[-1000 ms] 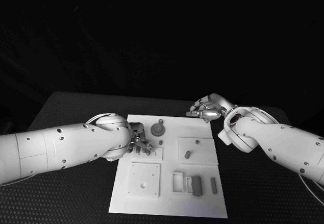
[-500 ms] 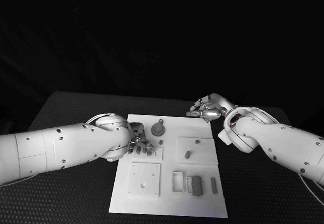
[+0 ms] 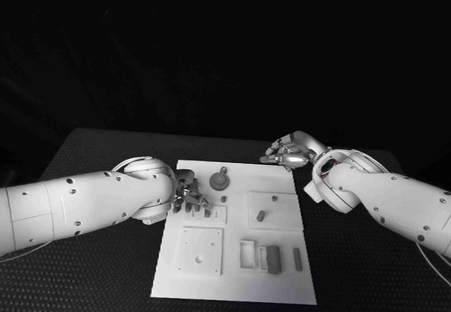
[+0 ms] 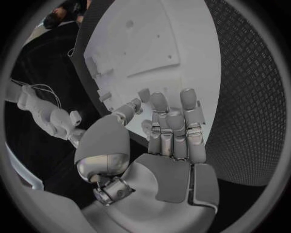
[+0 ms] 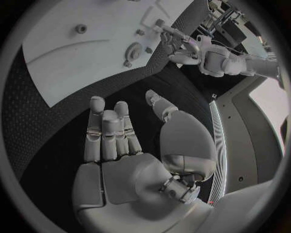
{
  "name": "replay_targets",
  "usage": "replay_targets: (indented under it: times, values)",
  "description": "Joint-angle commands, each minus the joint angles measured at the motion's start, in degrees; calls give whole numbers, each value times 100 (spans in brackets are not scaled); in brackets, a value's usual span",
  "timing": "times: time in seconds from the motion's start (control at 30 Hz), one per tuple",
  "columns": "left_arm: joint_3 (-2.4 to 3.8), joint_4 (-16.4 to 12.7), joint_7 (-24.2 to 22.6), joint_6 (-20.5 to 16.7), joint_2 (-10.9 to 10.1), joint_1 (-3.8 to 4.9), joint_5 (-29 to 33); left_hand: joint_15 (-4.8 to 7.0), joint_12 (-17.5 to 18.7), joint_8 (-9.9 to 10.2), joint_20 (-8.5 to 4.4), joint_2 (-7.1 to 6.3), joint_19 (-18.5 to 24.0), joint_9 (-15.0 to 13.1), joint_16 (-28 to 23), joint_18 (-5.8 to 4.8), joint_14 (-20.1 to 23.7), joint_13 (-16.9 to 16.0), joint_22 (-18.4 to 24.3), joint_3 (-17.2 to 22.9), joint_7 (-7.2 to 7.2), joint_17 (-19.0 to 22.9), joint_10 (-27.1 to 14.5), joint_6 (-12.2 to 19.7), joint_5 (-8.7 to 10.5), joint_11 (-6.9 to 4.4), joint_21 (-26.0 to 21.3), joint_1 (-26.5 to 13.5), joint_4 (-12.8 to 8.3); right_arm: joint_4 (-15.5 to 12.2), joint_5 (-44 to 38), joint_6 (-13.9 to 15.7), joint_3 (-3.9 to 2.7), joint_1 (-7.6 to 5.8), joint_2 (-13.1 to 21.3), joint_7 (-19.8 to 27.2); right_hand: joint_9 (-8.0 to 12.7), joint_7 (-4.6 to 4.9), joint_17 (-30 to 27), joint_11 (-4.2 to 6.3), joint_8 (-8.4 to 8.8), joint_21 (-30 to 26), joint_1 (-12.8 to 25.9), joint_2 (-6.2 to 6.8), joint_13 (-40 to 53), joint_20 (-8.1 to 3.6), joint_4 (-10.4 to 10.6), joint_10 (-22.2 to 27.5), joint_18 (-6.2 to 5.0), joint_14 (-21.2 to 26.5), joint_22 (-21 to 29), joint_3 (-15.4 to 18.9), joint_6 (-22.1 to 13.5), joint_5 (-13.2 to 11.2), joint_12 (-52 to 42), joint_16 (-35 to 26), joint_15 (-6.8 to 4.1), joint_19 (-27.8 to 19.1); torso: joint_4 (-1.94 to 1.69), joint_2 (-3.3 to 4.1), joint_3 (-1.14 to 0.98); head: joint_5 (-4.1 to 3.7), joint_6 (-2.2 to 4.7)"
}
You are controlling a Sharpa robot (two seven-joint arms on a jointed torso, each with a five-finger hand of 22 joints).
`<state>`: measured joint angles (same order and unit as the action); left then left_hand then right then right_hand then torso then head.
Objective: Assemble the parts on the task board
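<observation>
1. Nearest me on the task board [image 3: 233, 285], the white plate in the middle of the black surface [image 3: 96, 262], I see a square recessed plate [image 3: 200, 250] and, just beside it, two open white trays with a grey block and a grey bar lying flat. None of these is touched by either hand.

2. Midway up the board, my left hand [image 3: 190, 196] sits over the board's left edge with its fingertips [image 4: 159, 103] down at a small raised block with pegs [image 3: 207, 212]. In the left wrist view the fingers lie straight and close together; I cannot tell whether a part is pinched under them.

3. I judge the step in hand to be seating or picking a small part at that block. To do it well I would keep the wrist low and steady, line the part up squarely over its socket, and press straight down rather than sideways, since the pegs look thin and easy to tip.

4. Just beyond, a round grey part [image 3: 220, 180] stands on the board, and a second raised square [image 3: 272, 201] carries a short peg.

5. Farthest off, my right hand [image 3: 285, 154] hovers at the board's far right corner, fingers loosely extended, holding nothing.
</observation>
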<state>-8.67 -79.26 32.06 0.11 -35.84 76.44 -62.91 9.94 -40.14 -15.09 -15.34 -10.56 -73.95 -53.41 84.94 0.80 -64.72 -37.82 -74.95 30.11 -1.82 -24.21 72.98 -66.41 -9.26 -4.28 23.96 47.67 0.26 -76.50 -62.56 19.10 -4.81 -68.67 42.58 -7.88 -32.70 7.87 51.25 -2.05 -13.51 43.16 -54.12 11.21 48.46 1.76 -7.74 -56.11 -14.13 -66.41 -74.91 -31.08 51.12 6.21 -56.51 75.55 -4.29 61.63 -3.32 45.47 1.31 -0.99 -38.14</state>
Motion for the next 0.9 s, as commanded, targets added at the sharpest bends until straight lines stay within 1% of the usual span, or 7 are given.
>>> replay_targets:
  times: [0.03, 0.17, 0.4, 0.73, 0.77, 0.8, 0.9]
  values:
    - [79, 59, -99, -306, -51, 23, 447, 1, 37, 87, -5, -35, 51, 11, -18, -68, 72, 31, -106, -21, -43, 24, -123, 107, 24, 47, -52, 85, 16, 1, -7, -39, -3, 3, 5, 30, -6, 50, -6, 11, 32, -27, 23, -52, -7, 3, 22, 47, -87, 41, -106, 18, -1, 22, -37, -34, 1, -44, 1, -1, 0, -3, 15]
    - [175, 306, -159, -569, -124, 110, 706, -84, 135, 200, 57, -88, 138, 16, -122, -66, 134, 99, -75, -32, -140, 82, -237, 359, 20, 135, -148, 170, 46, 5, -7, -39, -3, 3, 15, 31, -5, 50, -6, 10, 33, -27, 23, -50, -8, 3, 21, 47, -87, 41, -106, 19, -3, 22, -38, -34, 1, -44, 1, 0, -1, -15, 29]
    - [181, 457, -282, -824, -239, 269, 591, -264, 387, 420, 219, -193, 369, 82, -371, -50, 345, 263, 12, -20, -335, 199, -528, 832, 76, 319, -386, 355, 14, 10, -4, -38, -3, 3, 25, 32, -4, 50, -6, 10, 36, -26, 22, -50, -9, 2, 21, 47, -87, 40, -106, 18, -7, 22, -39, -33, 2, -43, 4, 4, -8, -22, 34]
    - [169, 985, -381, -700, 8, 300, 1, -410, 717, 211, 392, -229, 485, 254, -675, -5, 473, 526, 186, 22, -454, 316, -673, 1068, 104, 454, -698, 630, -51, 13, 0, -36, -3, 3, 12, 31, -3, 51, -6, 9, 39, -26, 21, -52, -10, 2, 21, 48, -87, 40, -107, 17, -13, 23, -40, -33, 2, -42, -10, -4, -3, 0, 53]
    - [162, 1025, -384, -662, 40, 299, -25, -419, 742, 204, 393, -247, 482, 279, -687, 0, 473, 546, 197, 16, -463, 317, -685, 1098, 170, 459, -716, 609, -16, 14, 0, -36, -3, 3, 9, 30, -3, 52, -6, 9, 40, -26, 21, -52, -10, 2, 21, 48, -87, 40, -107, 17, -13, 23, -41, -33, 2, -42, -5, -2, -6, 5, 55]
    - [145, 1092, -380, -624, 103, 297, -83, -441, 819, 214, 408, -310, 461, 354, -700, 18, 462, 597, 222, 17, -498, 314, -745, 1203, 571, 489, -754, 509, 144, 19, 1, -40, -3, 3, 5, 30, -3, 52, -6, 9, 40, -26, 21, -53, -10, 1, 21, 48, -87, 40, -107, 17, -14, 23, -41, -33, 2, -42, 0, 2, -5, 11, 58]
    - [102, 1180, -401, -511, 206, 294, -187, -500, 951, 258, 456, -514, 428, 480, -696, 64, 451, 685, 246, 11, -568, 297, -874, 1378, 645, 561, -798, 321, 467, 29, 1, -50, -3, 3, -4, 32, -2, 52, -7, 9, 41, -26, 21, -53, -11, 1, 21, 48, -87, 40, -107, 17, -15, 23, -41, -32, 3, -41, 12, 9, -1, 10, 61]
